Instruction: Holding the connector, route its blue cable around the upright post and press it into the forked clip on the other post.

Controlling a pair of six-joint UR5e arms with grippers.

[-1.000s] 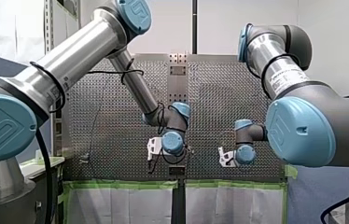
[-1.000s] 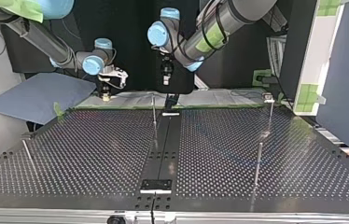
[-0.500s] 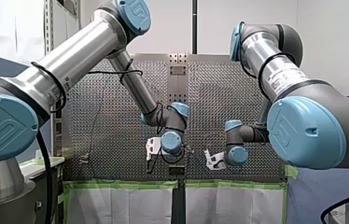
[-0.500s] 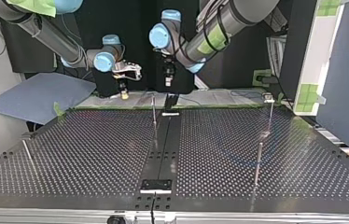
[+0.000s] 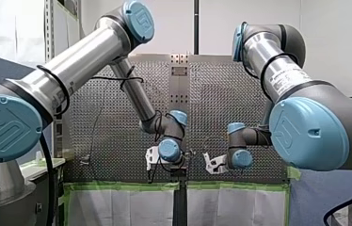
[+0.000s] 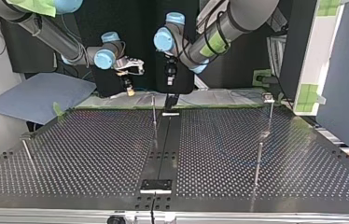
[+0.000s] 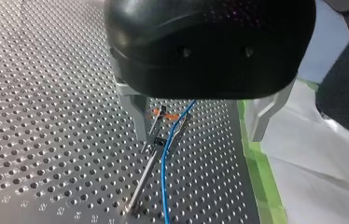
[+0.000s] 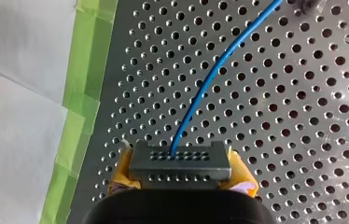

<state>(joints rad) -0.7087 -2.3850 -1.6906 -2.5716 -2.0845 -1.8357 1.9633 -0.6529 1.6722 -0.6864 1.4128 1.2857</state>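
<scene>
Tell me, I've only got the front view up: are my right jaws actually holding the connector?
Observer: Yes. In the right wrist view the connector is clamped between the yellow pads.
Operator: Where does the cable go from it?
Observer: The cable leaves the connector's face and runs ahead across the table in a gentle curve.
Operator: And my left jaws?
Observer: In the left wrist view they are open, with a post between them and the cable running beside it.
</scene>
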